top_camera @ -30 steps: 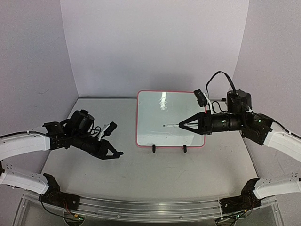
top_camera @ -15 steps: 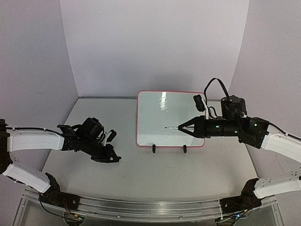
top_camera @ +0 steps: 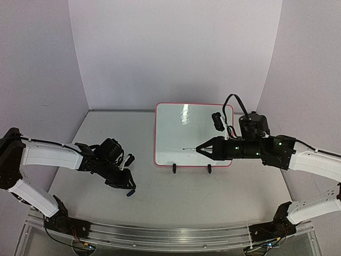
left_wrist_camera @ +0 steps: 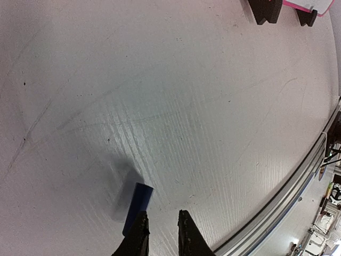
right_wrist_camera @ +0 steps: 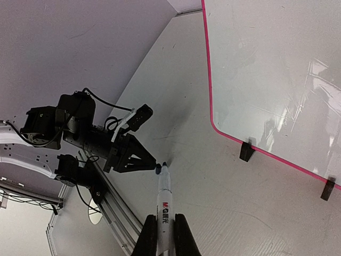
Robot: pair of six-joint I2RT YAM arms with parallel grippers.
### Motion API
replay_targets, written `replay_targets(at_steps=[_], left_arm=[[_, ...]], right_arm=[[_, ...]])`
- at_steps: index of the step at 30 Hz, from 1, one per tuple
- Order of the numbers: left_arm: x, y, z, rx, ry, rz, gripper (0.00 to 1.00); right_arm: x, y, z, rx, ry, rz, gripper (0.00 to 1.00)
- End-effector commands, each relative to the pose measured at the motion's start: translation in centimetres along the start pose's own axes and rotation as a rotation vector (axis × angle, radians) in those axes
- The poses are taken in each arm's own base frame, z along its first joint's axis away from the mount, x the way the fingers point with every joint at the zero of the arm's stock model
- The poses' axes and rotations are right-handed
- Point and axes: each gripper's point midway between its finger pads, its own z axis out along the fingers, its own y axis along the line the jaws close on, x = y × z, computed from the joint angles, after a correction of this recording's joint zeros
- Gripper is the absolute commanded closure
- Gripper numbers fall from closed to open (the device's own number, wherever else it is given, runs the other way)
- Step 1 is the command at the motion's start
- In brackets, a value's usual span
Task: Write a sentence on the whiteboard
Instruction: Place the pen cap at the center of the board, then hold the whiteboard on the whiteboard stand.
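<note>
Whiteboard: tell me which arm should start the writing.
Right. The right hand grips the uncapped marker, tip at the whiteboard. The left hand sits low over the table by the blue cap, holding no pen.

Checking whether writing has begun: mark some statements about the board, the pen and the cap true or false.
1. The right gripper is shut on a white marker pen. True.
2. The small white whiteboard with the pink-red rim carries blue words. False: its surface is blank.
3. A small blue cap lies on the grey table by the left gripper. True.
4. The left gripper clamps the blue cap. False: nothing sits between its parted fingers, and the cap lies just outside them.
5. The marker pen is capped. False: its dark tip is bare.
</note>
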Motion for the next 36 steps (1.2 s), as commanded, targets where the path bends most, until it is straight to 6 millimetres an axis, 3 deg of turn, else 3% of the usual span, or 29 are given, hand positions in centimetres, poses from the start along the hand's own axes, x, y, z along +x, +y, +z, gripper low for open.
replay_targets(at_steps=[1, 7, 11, 14, 20, 25, 29, 36], left_arm=[[-1.6, -0.7, -0.1, 0.011, -0.044, 0.038, 0.79], [-2.7, -0.9, -1.0, -0.015, -0.073, 0.065, 0.58], [-5.2, -1.8, -2.9, -0.002, -0.106, 0.118, 0.38], [-8.1, -2.9, -4.6, 0.036, -0.131, 0.176, 0.32], [-14.6, -6.8, -7.3, 0.194, -0.194, 0.339, 0.30], [-19.1, -8.3, -8.1, 0.292, -0.255, 0.406, 0.31], [-22.3, -8.6, -8.2, 0.342, -0.314, 0.432, 0.31], [-25.7, -7.2, -6.0, 0.319, -0.320, 0.436, 0.32]], right_arm=[[-0.7, 0.3, 0.5, 0.022, -0.043, -0.031, 1.00], [-0.7, 0.4, 1.0, 0.068, -0.069, -0.044, 1.00], [-1.4, 0.7, 1.0, 0.124, -0.128, -0.065, 1.00], [-2.4, 0.2, 1.1, 0.167, -0.183, -0.049, 1.00], [-3.6, -0.2, 1.9, 0.201, -0.231, -0.032, 1.00], [-5.1, -0.2, 2.6, 0.220, -0.283, -0.047, 1.00], [-6.2, -0.6, 3.4, 0.224, -0.303, -0.048, 1.00], [-8.2, -1.2, 5.3, 0.175, -0.306, -0.040, 1.00]])
